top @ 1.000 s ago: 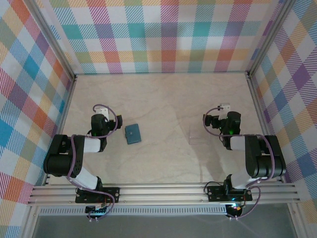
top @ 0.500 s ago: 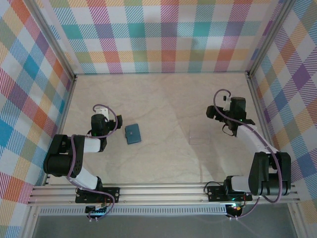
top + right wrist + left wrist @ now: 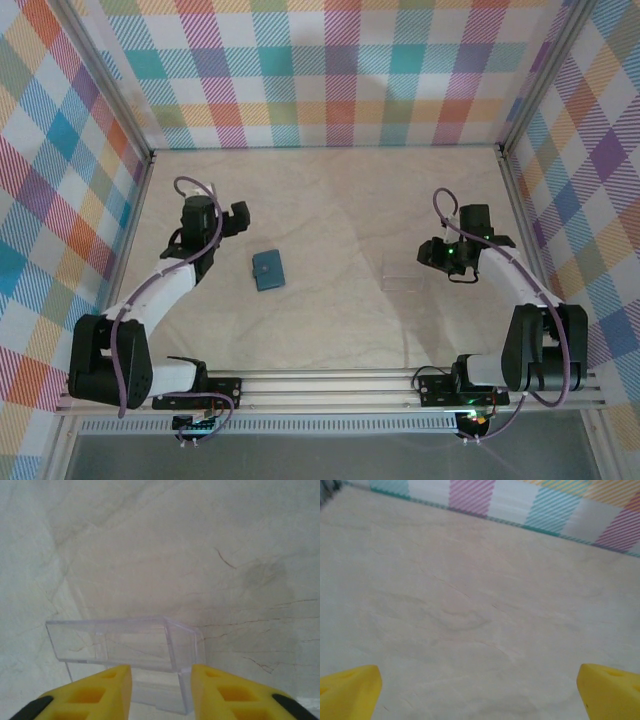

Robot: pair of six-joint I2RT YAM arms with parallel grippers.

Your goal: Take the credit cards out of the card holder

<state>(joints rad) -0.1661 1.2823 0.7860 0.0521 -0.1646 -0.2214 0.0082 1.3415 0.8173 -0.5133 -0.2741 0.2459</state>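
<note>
Left jaws wide open, empty. Right jaws half open near the clear tray [image 3: 125, 645], gripping nothing I can see. Card holder [image 3: 268, 270] lies shut on the bench [image 3: 340, 200] near the left arm [image 3: 150, 290], so no cards out yet, whole job's left.

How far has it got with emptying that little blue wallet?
Done: nothing yet; the teal card holder lies closed on the table. In hand: the left gripper hovers open beside it, not touching; the right gripper hovers near the clear plastic tray. Left: opening the holder and emptying it.
</note>
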